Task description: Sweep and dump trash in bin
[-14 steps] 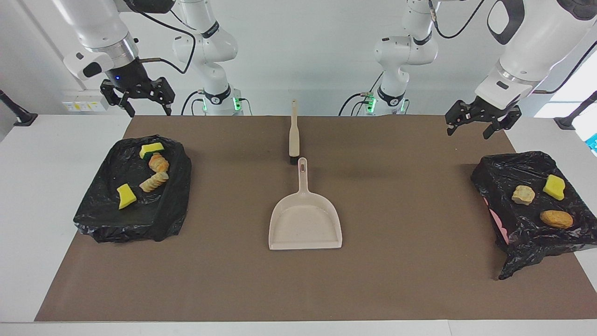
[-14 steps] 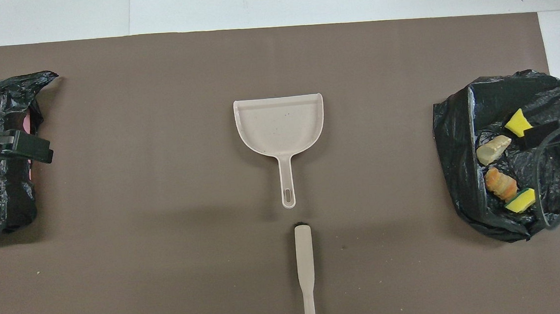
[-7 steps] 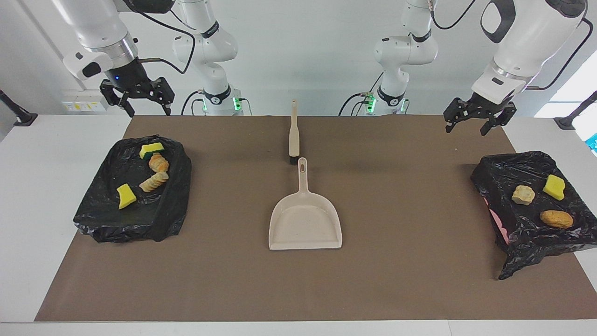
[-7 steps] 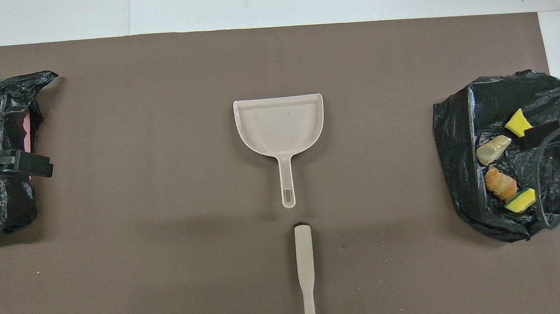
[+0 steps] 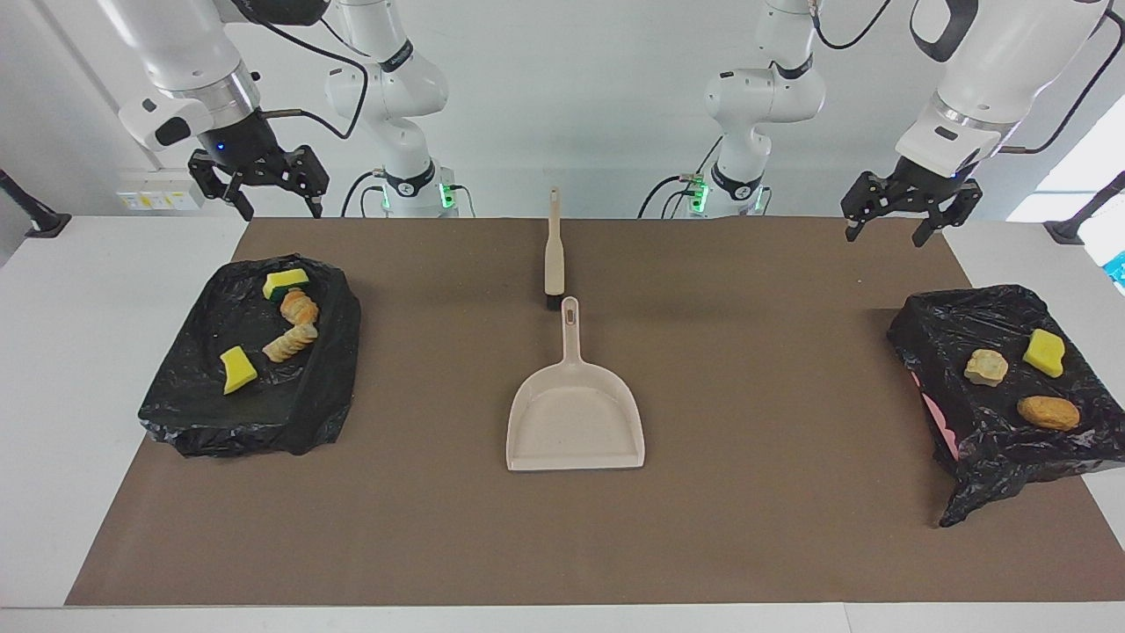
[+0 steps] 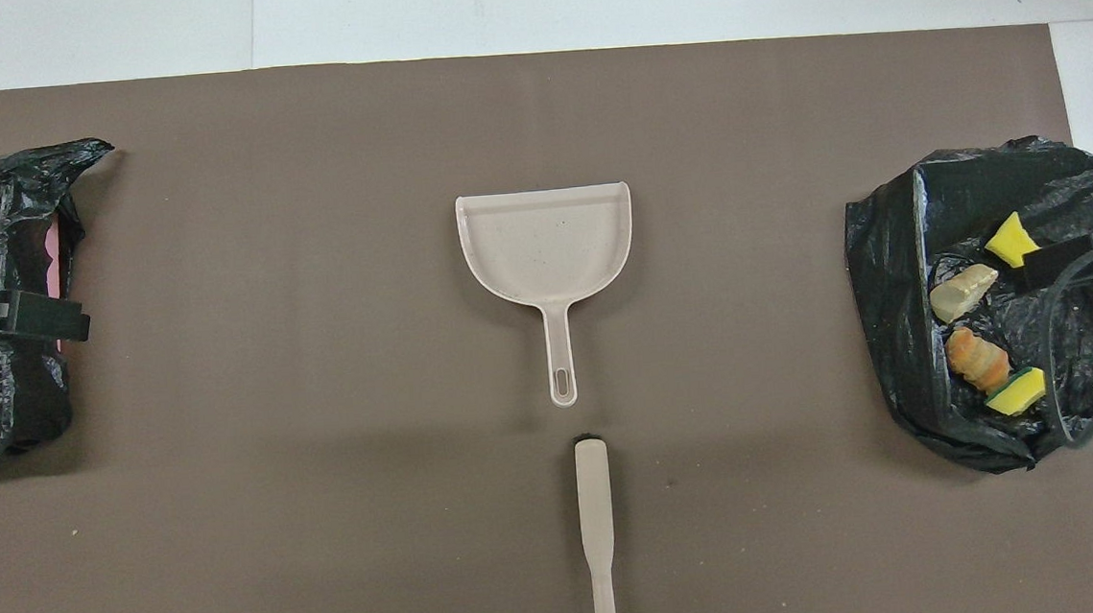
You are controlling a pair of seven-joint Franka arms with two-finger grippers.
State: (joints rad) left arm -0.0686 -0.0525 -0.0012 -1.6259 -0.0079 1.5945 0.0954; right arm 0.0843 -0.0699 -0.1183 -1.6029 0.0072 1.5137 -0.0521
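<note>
Black bag-lined bins sit at both ends of the brown mat (image 5: 756, 527), and all the trash is already inside them. The bin at the right arm's end (image 5: 189, 409) holds four pieces: two yellow sponge chunks (image 5: 236, 369) and two bread-like lumps (image 5: 291, 342). The bin at the left arm's end (image 5: 993, 440) has one yellow sponge (image 5: 1044, 352), a pale lump (image 5: 985, 367) and an orange-brown lump (image 5: 1048, 412).

Neither gripper is anywhere near the stuff. The right gripper (image 5: 261, 204) hangs up in the air above the table's edge by its bin, fingers spread, nothing in them. The left gripper (image 5: 888, 229) hangs over the mat's corner near its bin, fingers also spread and empty.

The beige dustpan (image 5: 576, 422) lies flat mid-mat, its handle toward the robots, with the brush (image 5: 553, 255) just beside the handle's tip.
</note>
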